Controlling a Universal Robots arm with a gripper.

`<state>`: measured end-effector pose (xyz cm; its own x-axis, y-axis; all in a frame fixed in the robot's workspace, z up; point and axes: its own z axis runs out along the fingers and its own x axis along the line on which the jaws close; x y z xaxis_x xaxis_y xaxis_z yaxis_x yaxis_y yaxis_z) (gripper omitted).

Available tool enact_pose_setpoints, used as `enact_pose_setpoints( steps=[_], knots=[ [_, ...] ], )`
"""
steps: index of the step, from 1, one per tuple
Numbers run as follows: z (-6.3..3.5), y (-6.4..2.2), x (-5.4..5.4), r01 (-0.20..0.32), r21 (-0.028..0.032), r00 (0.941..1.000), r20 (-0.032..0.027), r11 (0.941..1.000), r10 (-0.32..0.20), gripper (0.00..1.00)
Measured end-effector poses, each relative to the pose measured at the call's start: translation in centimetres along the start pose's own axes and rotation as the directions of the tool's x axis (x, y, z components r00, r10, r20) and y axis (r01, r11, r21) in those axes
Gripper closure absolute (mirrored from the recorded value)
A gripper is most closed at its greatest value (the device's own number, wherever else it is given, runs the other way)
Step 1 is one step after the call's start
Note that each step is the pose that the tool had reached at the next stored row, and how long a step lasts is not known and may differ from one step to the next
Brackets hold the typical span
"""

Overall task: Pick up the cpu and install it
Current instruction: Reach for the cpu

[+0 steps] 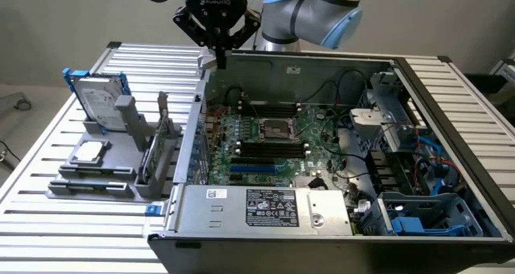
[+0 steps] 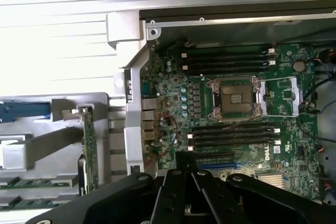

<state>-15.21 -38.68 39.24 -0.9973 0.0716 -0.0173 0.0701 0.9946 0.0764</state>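
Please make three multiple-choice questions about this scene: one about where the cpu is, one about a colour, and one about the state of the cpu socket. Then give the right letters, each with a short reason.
1. Where is the cpu?
A. on the grey holder at the exterior view's left of the computer case
B. in the socket
C. on the floor

2. What colour is the bracket on the upright hard drive?
A. red
B. blue
C. yellow

3. The cpu socket on the motherboard is:
A. covered by a fan
B. filled with a chip
C. empty

Right letters:
1 A: the silver-grey chip lies flat on the holder, outside the case.
2 B: blue shows along the drive's top edge.
3 C: the wrist view shows bare contacts inside the socket.
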Motion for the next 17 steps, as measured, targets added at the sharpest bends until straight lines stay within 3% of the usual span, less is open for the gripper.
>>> enact_pose_setpoints(
  steps=[17],
  knots=[
    [0.76,-0.43,7.7,0.0,0.0,1.0,0.0,1.0,0.0,0.89]
  ],
)
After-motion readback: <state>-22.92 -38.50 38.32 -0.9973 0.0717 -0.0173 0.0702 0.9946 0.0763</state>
